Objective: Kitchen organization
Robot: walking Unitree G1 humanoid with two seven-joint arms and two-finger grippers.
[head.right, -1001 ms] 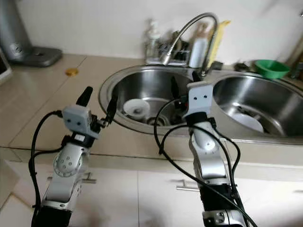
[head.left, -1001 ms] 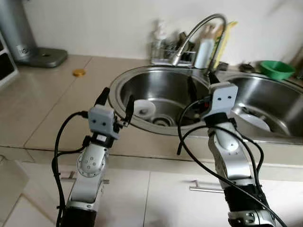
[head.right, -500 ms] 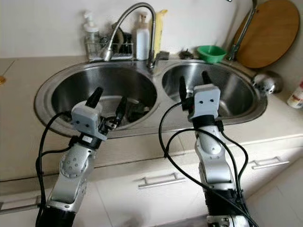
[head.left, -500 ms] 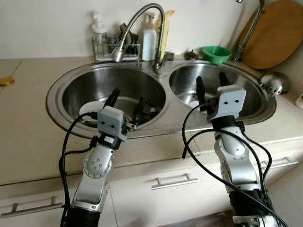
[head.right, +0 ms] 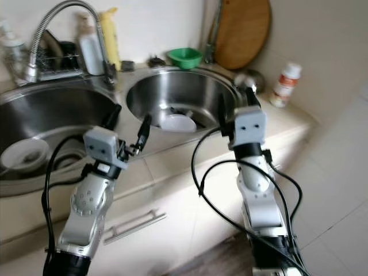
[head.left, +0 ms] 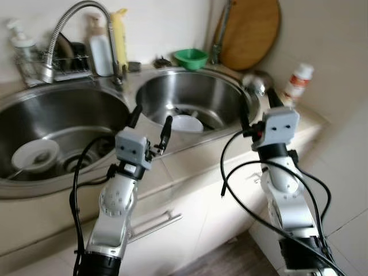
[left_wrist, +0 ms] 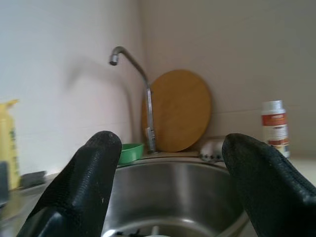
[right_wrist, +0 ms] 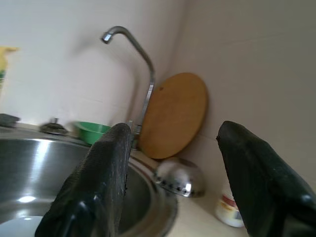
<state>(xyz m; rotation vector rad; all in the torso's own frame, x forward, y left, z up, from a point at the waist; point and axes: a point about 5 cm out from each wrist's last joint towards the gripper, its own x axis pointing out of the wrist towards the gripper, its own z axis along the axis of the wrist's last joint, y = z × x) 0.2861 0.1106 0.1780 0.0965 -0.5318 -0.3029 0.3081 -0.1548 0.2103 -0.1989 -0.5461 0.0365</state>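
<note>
Both arms are raised in front of a double sink. The left gripper point(head.left: 150, 122) sits at the centre of the frame with its fingers spread and nothing between them. The right gripper point(head.left: 257, 107) sits right of centre, also spread and empty, above the counter edge.

The things most likely to need tidying lie in the sink: a white bowl point(head.left: 187, 122) at the bottom of the right basin point(head.left: 230, 100), mid-frame, and a white plate point(head.left: 34, 155) in the left basin point(head.left: 109, 109) at the lower left. A green bowl point(head.left: 191, 57) stands on the rim at the top centre, a round wooden board point(head.left: 250, 31) leans in the corner at the upper right, and a small bottle point(head.left: 295, 82) stands on the counter at the right.

Nothing is held yet, so the step looks like choosing and approaching. The white bowl is near the left gripper. It would be wise to stop and steady the body first, then lower one gripper over the basin's edge and take the bowl by its rim, keeping the cables off the metal edge.
</note>
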